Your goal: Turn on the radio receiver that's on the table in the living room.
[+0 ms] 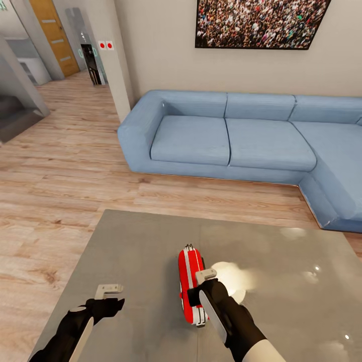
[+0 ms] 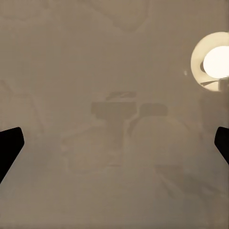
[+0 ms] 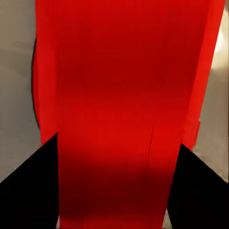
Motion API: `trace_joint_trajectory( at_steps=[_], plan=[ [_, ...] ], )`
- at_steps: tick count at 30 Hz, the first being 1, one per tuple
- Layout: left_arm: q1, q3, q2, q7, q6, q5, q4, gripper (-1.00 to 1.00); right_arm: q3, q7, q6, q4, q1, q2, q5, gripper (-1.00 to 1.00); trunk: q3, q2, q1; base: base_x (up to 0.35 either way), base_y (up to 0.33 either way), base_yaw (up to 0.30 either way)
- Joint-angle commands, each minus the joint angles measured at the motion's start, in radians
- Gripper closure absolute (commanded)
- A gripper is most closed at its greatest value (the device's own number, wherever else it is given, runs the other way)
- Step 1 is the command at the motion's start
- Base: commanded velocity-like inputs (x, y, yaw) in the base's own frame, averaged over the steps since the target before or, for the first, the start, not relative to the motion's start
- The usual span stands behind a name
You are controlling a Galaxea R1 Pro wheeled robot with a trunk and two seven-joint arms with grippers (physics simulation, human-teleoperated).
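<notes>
The red radio receiver (image 1: pixel 189 281) with white trim stripes stands on the glossy grey table (image 1: pixel 141 251), near its middle. My right gripper (image 1: pixel 200 287) comes down on it from above with one finger on each side of its narrow body. In the right wrist view the radio receiver's red body (image 3: pixel 119 95) spans the whole gap between the two black fingers (image 3: pixel 28 191), which press against it. My left gripper (image 1: pixel 109 295) hovers open over bare table top to the radio's left, its fingertips (image 2: pixel 9 143) wide apart and holding nothing.
A blue L-shaped sofa (image 1: pixel 236 136) stands beyond the table, under a crowd picture (image 1: pixel 259 22). Light wood floor (image 1: pixel 60 166) runs left to a hallway with a wooden door (image 1: pixel 53 30). A lamp's bright reflection (image 1: pixel 229 279) lies on the table beside the radio.
</notes>
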Motion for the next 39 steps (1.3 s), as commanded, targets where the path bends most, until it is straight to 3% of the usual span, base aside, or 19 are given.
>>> trace_joint_trajectory(
  at_steps=[1,17,19,21,22,23,39],
  plan=[
    [0.000,0.000,0.000,0.000,0.000,0.000,0.000,-1.00,0.000,-0.001,-0.002,0.007,0.000,0.000,-0.005,1.00,0.000,0.000,0.000,0.000,0.000,0.000],
    [0.000,0.001,-0.001,0.000,-0.001,0.000,0.000,-1.00,0.001,-0.015,-0.031,0.004,0.000,0.000,0.003,1.00,0.000,0.000,0.000,0.000,0.000,0.000],
    [0.000,0.000,-0.001,0.000,-0.001,0.000,0.000,-1.00,0.001,-0.035,-0.033,-0.049,0.000,0.000,0.007,1.00,0.000,0.000,0.000,0.000,0.000,0.000],
    [0.000,0.000,-0.001,0.000,-0.001,0.000,0.000,-1.00,0.002,-0.078,-0.011,-0.193,0.000,0.000,0.011,1.00,0.000,0.000,0.000,0.000,0.000,0.000],
    [0.000,0.000,-0.002,0.000,-0.001,0.000,0.000,-1.00,0.001,-0.099,0.040,-0.312,0.000,0.000,0.013,1.00,0.000,0.000,0.000,0.000,0.000,0.000],
    [0.000,0.000,-0.002,0.000,-0.001,0.000,0.000,-1.00,-0.001,-0.121,0.205,-0.619,0.000,-0.051,0.001,1.00,0.000,0.000,0.000,0.000,0.000,0.000],
    [0.000,0.001,-0.002,-0.001,0.000,0.000,-0.020,-1.00,-0.001,-0.117,0.205,-0.623,0.000,-0.052,-0.001,1.00,0.000,0.000,0.000,0.000,0.000,0.000]
  ],
)
